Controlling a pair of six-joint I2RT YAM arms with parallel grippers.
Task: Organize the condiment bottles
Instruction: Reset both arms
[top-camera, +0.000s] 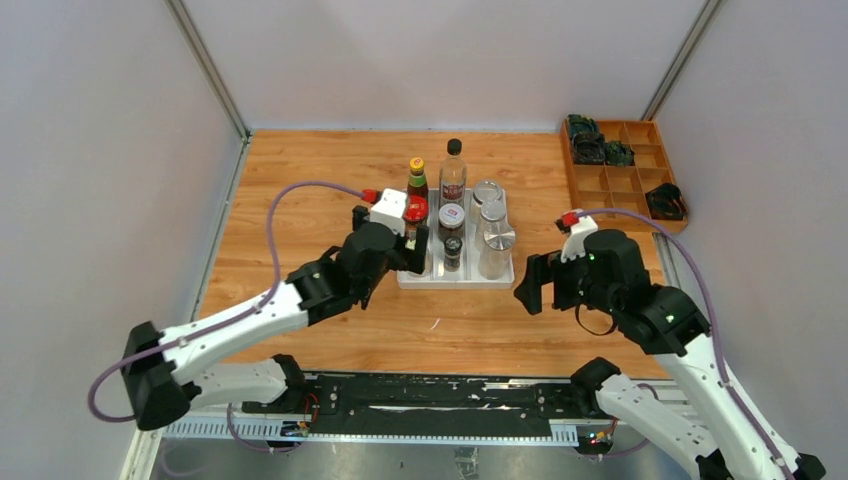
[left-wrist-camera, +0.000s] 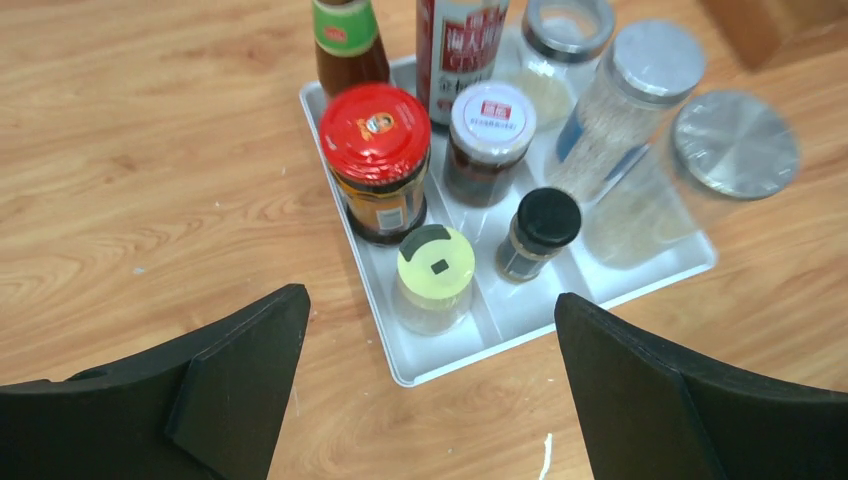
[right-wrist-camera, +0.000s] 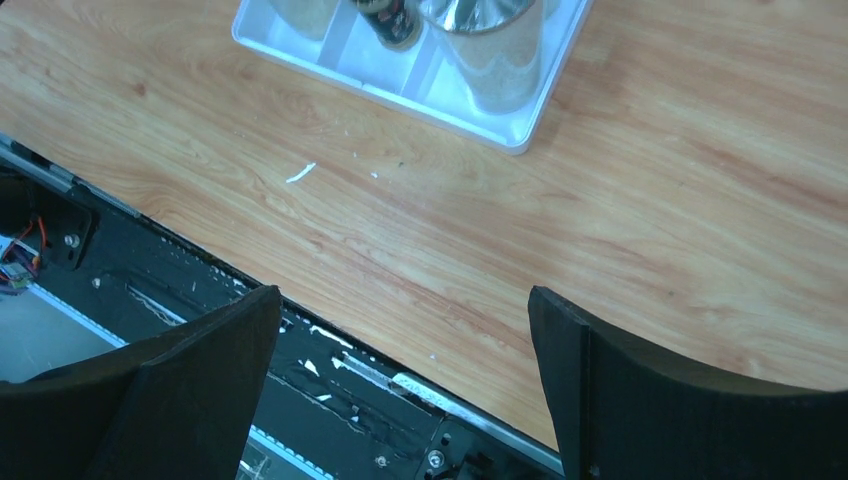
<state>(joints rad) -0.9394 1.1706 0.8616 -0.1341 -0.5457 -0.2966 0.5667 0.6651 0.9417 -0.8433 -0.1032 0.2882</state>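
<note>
Left wrist view: the left gripper (left-wrist-camera: 430, 303) is hanging with its jaws spread wide and nothing between them, above the near-left corner of a white tray (left-wrist-camera: 440, 375) that is lying on the wooden table (left-wrist-camera: 150, 200). All the condiment bottles are standing upright inside the tray. A red-lidded jar (left-wrist-camera: 375, 135) is sitting at the left, just beside a white-lidded jar (left-wrist-camera: 488, 118). In front of them a yellow-lidded shaker (left-wrist-camera: 435, 262) and a black-capped shaker (left-wrist-camera: 545, 220) are standing close together. Behind are a green-labelled bottle (left-wrist-camera: 345, 35) and a tall red-labelled bottle (left-wrist-camera: 458, 50), and three silver-lidded jars (left-wrist-camera: 655, 60) are filling the right side.

Right wrist view: the right gripper (right-wrist-camera: 402, 300) is also gaping wide and empty, hovering over bare table near its front edge. Only the tray's near edge is showing at the top.

Top view: the tray is sitting mid-table between the two arms. The left gripper appears to be just beside its near-left corner, though contact is hard to judge from here. A wooden compartment box (top-camera: 625, 170) holding dark objects (top-camera: 590, 140) is sitting at the far right, well apart.
</note>
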